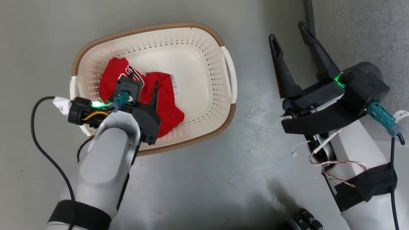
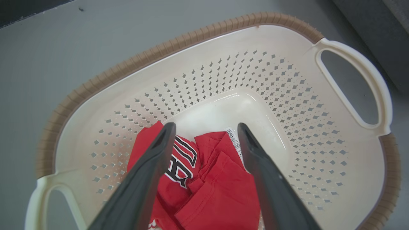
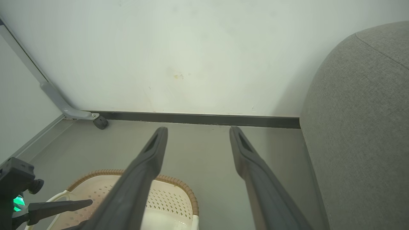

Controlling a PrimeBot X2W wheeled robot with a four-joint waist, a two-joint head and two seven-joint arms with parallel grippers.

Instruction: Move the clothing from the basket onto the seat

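Over grey floor (image 1: 223,179), reaches into the basket (image 1: 153,28) with left gripper (image 2: 206,127) spread above the red clothing (image 2: 220,195) heaped at its bottom, right gripper (image 1: 287,32) spread and empty near the seat (image 1: 358,32); probably needs next a drop and pinch.

- The dark, two-fingered left gripper (image 2: 205,127) is covering parts of the crumpled bright red clothing (image 2: 220,191), which is running off the bottom edge.
- The grey fabric-upholstered seat (image 1: 361,32) is running past the top and right edges.
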